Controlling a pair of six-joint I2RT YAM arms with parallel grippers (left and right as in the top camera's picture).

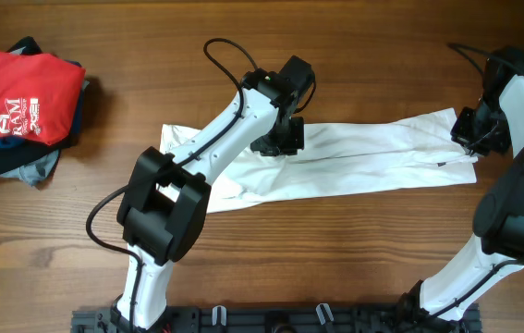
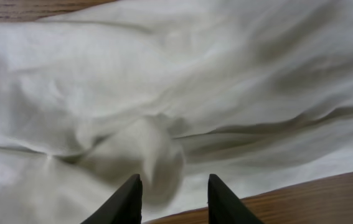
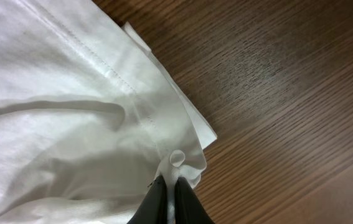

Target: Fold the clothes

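A white garment (image 1: pixel 354 157) lies spread in a long band across the middle of the wooden table. My left gripper (image 1: pixel 280 139) is over its upper middle part; in the left wrist view its fingers (image 2: pixel 173 196) are open, just above a raised fold of the white cloth (image 2: pixel 157 149). My right gripper (image 1: pixel 469 139) is at the garment's right end. In the right wrist view its fingers (image 3: pixel 171 193) are shut on a bunched edge of the white cloth (image 3: pixel 70 124).
A pile of clothes with a red printed shirt (image 1: pixel 21 92) on top sits at the far left, over dark and grey items (image 1: pixel 21 166). Bare wood (image 3: pixel 288 93) lies right of the garment.
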